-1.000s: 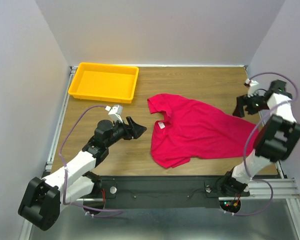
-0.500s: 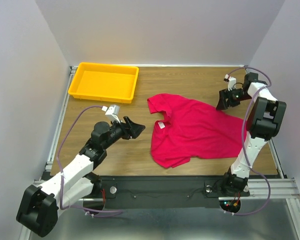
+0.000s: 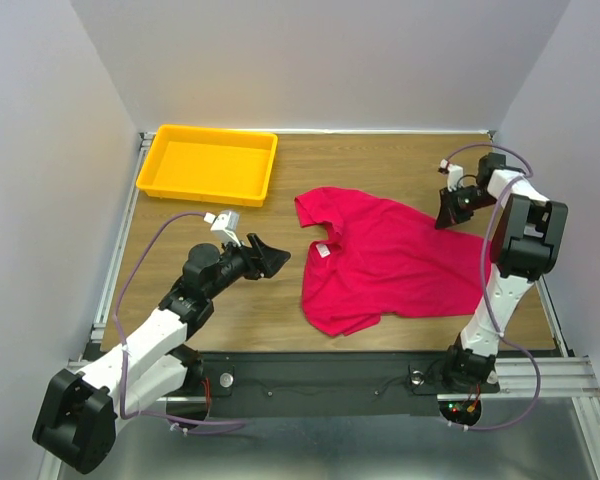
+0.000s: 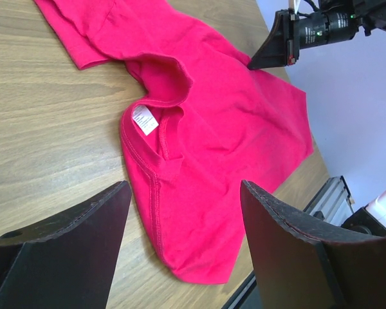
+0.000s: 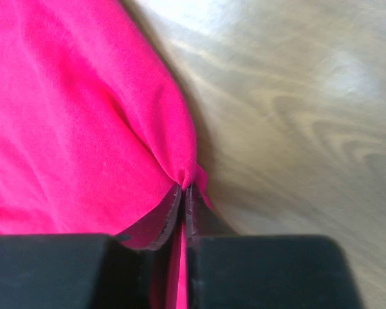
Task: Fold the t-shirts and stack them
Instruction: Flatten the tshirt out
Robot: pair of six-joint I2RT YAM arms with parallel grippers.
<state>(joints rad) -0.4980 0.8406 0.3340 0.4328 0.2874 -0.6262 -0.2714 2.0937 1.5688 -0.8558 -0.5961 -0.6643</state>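
One crimson-pink t-shirt (image 3: 385, 258) lies spread and a little wrinkled on the wooden table, its white neck label (image 3: 323, 250) facing up. My right gripper (image 3: 444, 220) sits at the shirt's far right edge, shut on a pinch of the cloth; the right wrist view shows the fabric (image 5: 83, 109) bunched into the closed jaws (image 5: 183, 193). My left gripper (image 3: 276, 256) hovers left of the collar, open with nothing between its fingers. In the left wrist view the t-shirt (image 4: 212, 135) and its label (image 4: 143, 120) lie beyond the open fingers (image 4: 289, 251).
A yellow plastic tray (image 3: 156, 165) stands at the table's back left. Grey walls close in the back and both sides. A metal rail (image 3: 380, 375) runs along the near edge by the arm bases.
My right arm swung in from the table's right edge to the shirt's far right edge and its jaws closed on the cloth. The left arm shifted only slightly.
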